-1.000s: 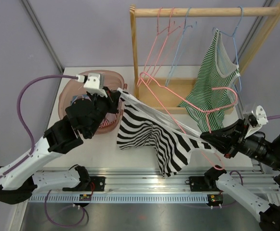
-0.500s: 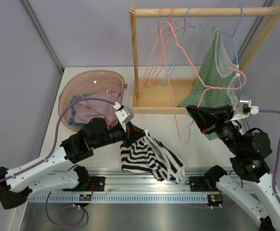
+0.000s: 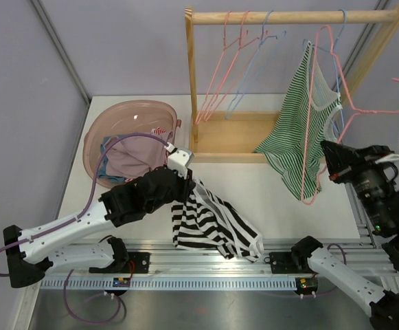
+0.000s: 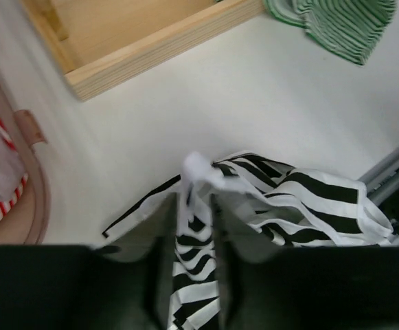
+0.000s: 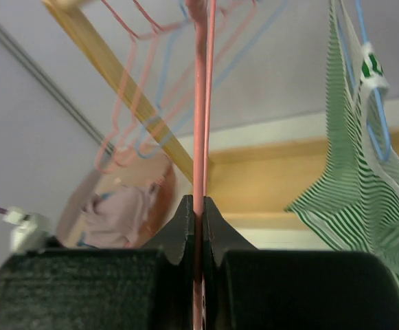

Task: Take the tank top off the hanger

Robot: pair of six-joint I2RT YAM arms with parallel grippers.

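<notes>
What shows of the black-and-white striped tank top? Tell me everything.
The tank top is soft, knit-looking cloth with wavy black-and-white stripes and white-edged straps. It lies crumpled on the white table, reaching its front edge. One bunched end rises between the fingers of the left claw; whether they grip it is unclear.

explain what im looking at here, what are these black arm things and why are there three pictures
These are two robot arms bolted to a table's near edge, each ending in a two-finger claw. The wide picture comes from a fixed camera above and behind them; the other two come from a small camera on each wrist.

On the white table lie a black-and-white striped tank top and a pink basin of clothes. Behind stands a wooden rack with hangers and a green striped top.

The right claw is clamped on a bare pink hanger. The left claw has the tank top's fabric between its fingers; whether it is pinching is unclear.
</notes>
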